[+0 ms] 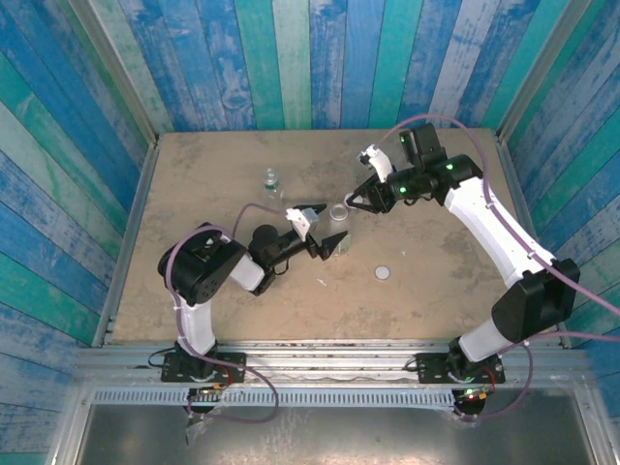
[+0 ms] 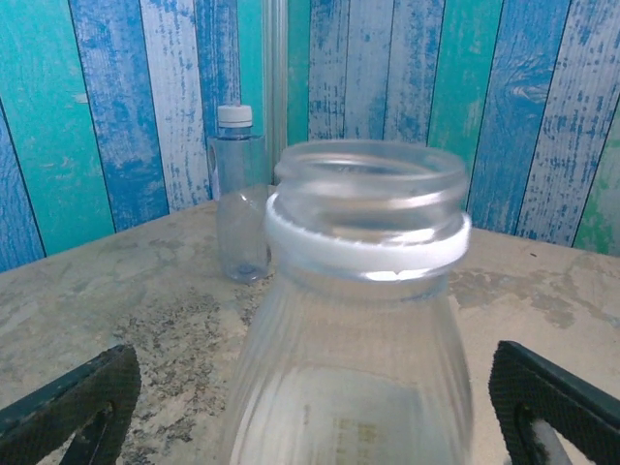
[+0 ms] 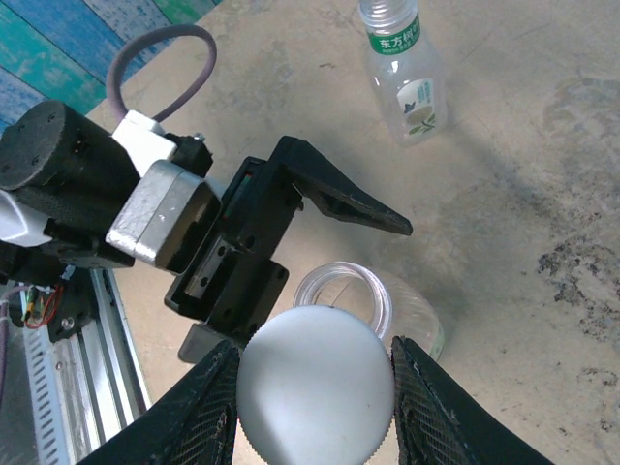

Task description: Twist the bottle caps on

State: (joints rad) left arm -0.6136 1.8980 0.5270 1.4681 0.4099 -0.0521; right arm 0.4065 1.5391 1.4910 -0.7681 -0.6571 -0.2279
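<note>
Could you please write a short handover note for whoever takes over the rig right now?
Left gripper: jaws open either side of the open bottle, not gripping.
Right gripper: shut on a cap above that bottle's mouth.
Done: the capped bottle behind.
Left: screw this cap on, then the loose cap onto the green-label bottle, which looks uncapped.
</note>
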